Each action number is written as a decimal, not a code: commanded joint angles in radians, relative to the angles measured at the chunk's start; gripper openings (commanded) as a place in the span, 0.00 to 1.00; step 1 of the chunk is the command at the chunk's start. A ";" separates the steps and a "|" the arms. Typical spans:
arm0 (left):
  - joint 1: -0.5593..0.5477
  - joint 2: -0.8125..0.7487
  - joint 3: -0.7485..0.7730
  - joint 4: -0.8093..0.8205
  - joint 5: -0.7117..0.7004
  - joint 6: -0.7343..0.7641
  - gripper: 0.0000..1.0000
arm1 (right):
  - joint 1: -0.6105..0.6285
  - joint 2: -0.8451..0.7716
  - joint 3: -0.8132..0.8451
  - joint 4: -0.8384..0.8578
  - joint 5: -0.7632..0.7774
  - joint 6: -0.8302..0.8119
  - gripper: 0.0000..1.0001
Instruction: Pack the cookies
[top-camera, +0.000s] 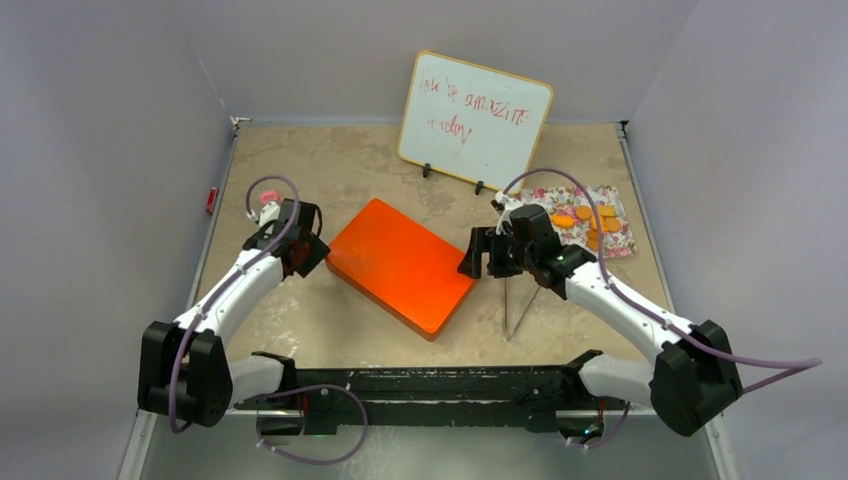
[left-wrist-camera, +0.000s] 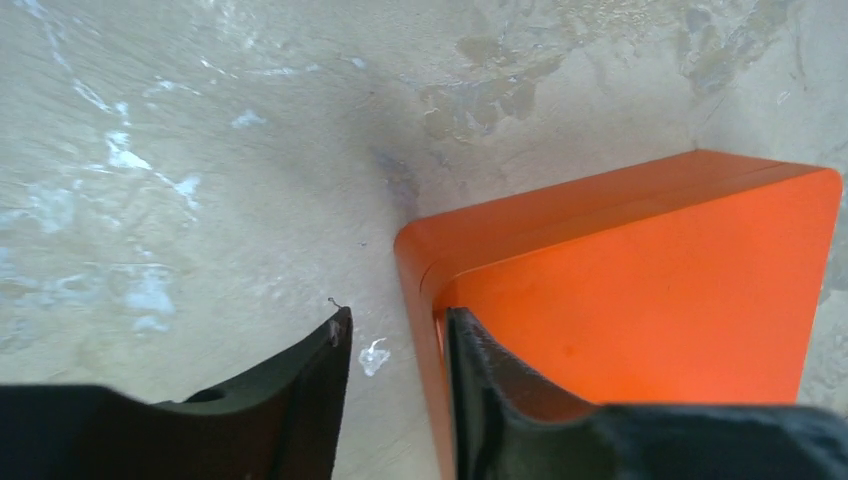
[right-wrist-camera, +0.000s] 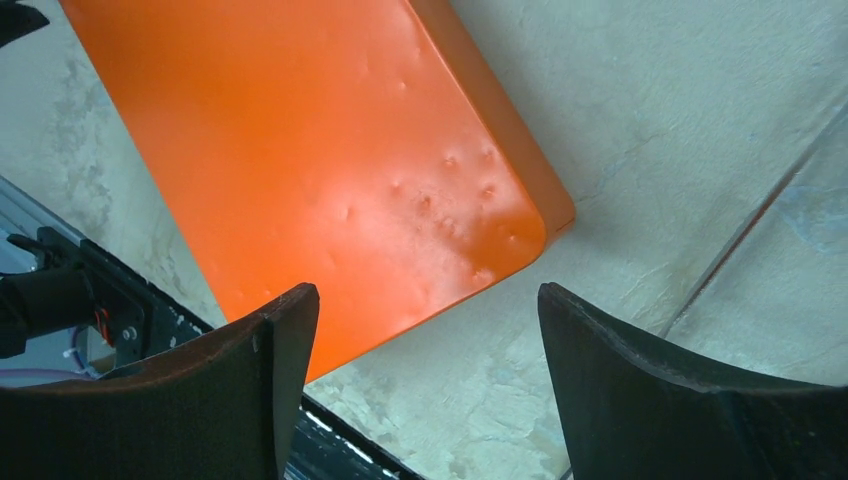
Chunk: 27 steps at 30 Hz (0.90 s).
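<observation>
Your left hand (left-wrist-camera: 398, 320) stood a little open, its two fingers straddling the near corner of the orange box (left-wrist-camera: 640, 290). One finger (left-wrist-camera: 320, 390) was down on the bench (left-wrist-camera: 200, 150) side with a sliver of bare surface between it and the box wall. The other finger (left-wrist-camera: 480, 390) lay over the lid. It clamped nothing. In the top view that hand sat at the box's left corner, left of centre in the frame.

Your right hand (right-wrist-camera: 425, 300) was spread wide, holding nothing. In its wrist view, the lower corner of the lid showed just above and between the fingers, and the pale bench filled the right of the frame. From above, it hung at the box's right-hand edge, just right of centre.

The box itself lay closed and flat in the middle of the bench, turned at an angle, its lid dimpled near one corner.

The cookies (top-camera: 585, 215) were well apart from both hands, a cluster of orange discs on a floral cloth (top-camera: 625, 242) in the upper right of the top view. Other colours among them I could not make out. A whiteboard (top-camera: 475, 115) with red handwriting stood propped at the top centre, behind the box.
</observation>
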 joint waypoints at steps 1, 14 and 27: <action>0.004 -0.074 0.080 -0.081 -0.049 0.136 0.41 | 0.004 -0.079 0.047 -0.028 0.068 -0.035 0.84; 0.005 -0.260 0.169 0.033 0.022 0.480 0.68 | 0.003 -0.300 0.057 -0.138 0.472 -0.111 0.99; 0.005 -0.503 0.293 0.110 -0.072 0.646 0.75 | 0.002 -0.620 0.157 -0.221 0.881 -0.300 0.99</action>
